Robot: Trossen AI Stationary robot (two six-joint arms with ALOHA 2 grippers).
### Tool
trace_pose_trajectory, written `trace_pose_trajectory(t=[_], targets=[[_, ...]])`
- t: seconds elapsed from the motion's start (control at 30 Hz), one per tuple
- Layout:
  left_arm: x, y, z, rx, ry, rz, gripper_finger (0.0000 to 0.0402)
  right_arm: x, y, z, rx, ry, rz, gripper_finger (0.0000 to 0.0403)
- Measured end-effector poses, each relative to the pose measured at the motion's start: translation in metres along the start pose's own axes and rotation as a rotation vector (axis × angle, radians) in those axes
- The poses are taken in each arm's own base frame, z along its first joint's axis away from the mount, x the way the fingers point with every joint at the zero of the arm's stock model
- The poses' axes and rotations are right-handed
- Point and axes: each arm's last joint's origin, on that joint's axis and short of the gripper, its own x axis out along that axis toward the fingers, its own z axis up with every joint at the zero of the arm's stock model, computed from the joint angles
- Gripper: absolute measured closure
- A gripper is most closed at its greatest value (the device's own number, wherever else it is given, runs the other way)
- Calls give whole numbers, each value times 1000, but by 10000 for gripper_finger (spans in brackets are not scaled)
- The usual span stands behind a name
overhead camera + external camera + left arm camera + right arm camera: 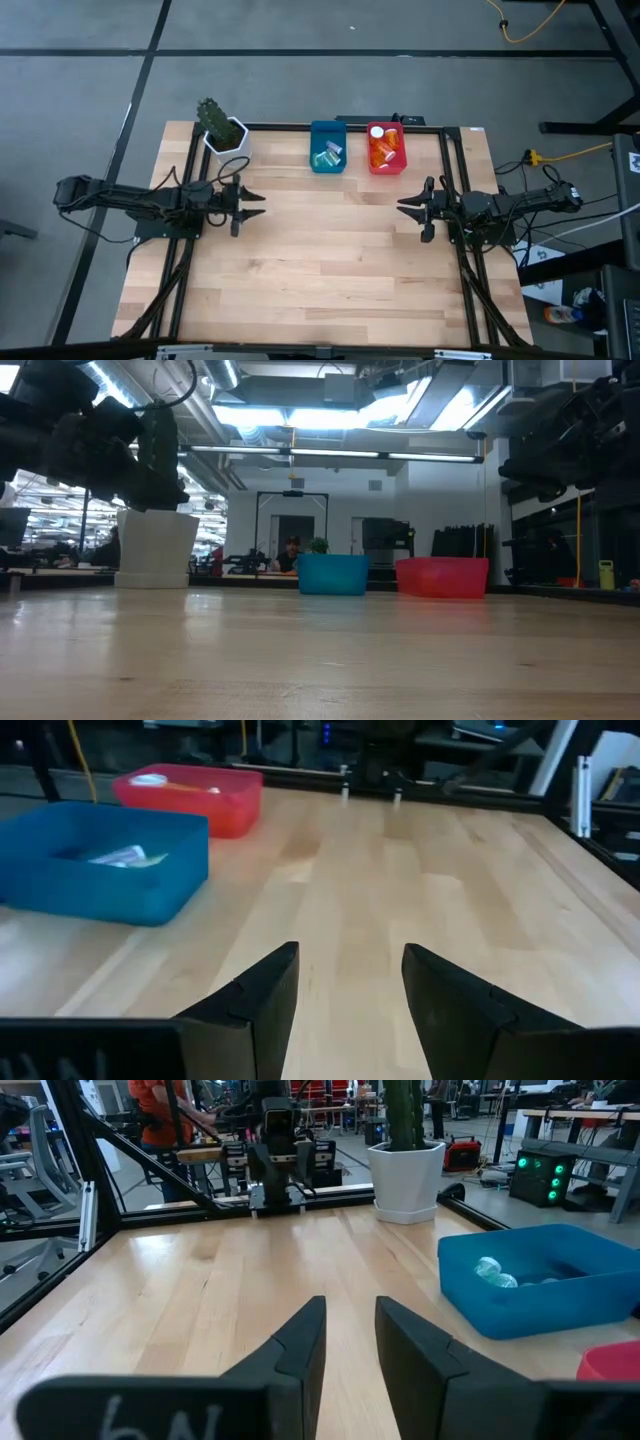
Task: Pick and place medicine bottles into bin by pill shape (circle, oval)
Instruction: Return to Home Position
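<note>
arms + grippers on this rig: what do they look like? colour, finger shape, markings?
Left arm and right arm: black, slim jointed links, with dark cables running off them. Left gripper and right gripper each have two matte black wedge fingers tapering to points. There is a pale handwritten scrawl on the right wrist housing.

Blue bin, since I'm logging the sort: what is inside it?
The blue bin holds small pale teal vials lying together. Their count is unclear, since they overlap; anything beneath them is hidden.
</note>
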Motion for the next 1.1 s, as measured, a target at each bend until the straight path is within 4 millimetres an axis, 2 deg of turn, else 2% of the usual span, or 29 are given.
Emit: trace_pose_trajectory(t=[0.33, 1.1], targets=[[0, -4, 7, 80, -73, -1, 228, 0, 0, 0, 0, 0, 0, 312], [0, -2, 4, 56, -43, 59, 228, 0, 0, 0, -1, 0, -1, 312]])
